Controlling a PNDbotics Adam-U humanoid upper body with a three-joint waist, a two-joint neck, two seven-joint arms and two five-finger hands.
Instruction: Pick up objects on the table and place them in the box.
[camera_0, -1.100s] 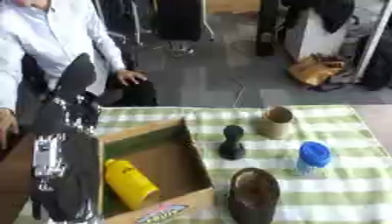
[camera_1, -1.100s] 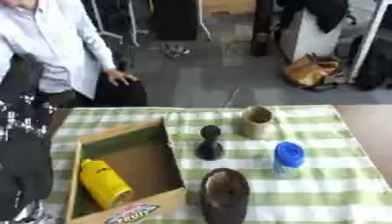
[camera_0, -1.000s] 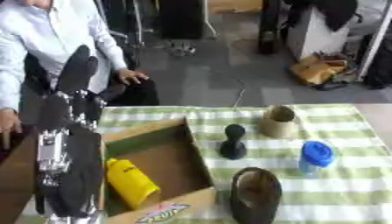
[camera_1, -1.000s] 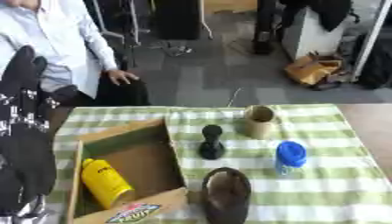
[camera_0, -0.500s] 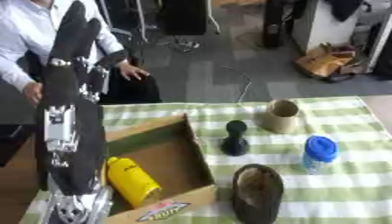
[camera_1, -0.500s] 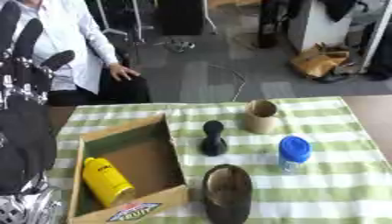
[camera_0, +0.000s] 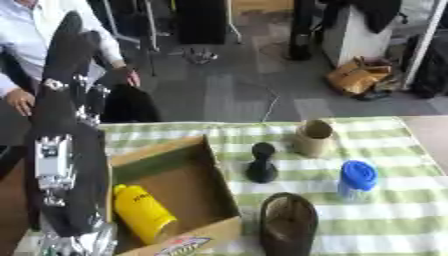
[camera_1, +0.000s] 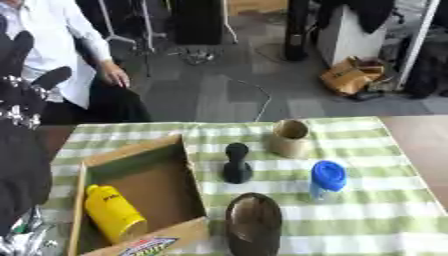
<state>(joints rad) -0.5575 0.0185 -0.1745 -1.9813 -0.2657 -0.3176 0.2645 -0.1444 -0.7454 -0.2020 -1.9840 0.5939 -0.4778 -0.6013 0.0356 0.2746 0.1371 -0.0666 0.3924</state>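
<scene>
An open cardboard box (camera_0: 179, 155) sits on the table's left half with a yellow bottle (camera_0: 143, 212) lying inside. To its right stand a small black bell-shaped object (camera_0: 261, 164), a tan cup (camera_0: 312, 138) and a clear bottle with a blue cap (camera_0: 357, 180). A dark brown oval object (camera_0: 288, 230) lies at the front edge. My left hand (camera_0: 66, 95) is raised high over the box's left side, fingers straight up, holding nothing. My right hand shows in neither view.
The table wears a green-and-white checked cloth (camera_0: 411, 205). A seated person in a white shirt (camera_1: 57, 35) is beyond the far left edge. Bags (camera_0: 360, 77) and furniture stand on the floor behind.
My left arm has stayed raised, its hand at about the same height and place. The camera has tilted slightly. The objects on the table have stayed put.
</scene>
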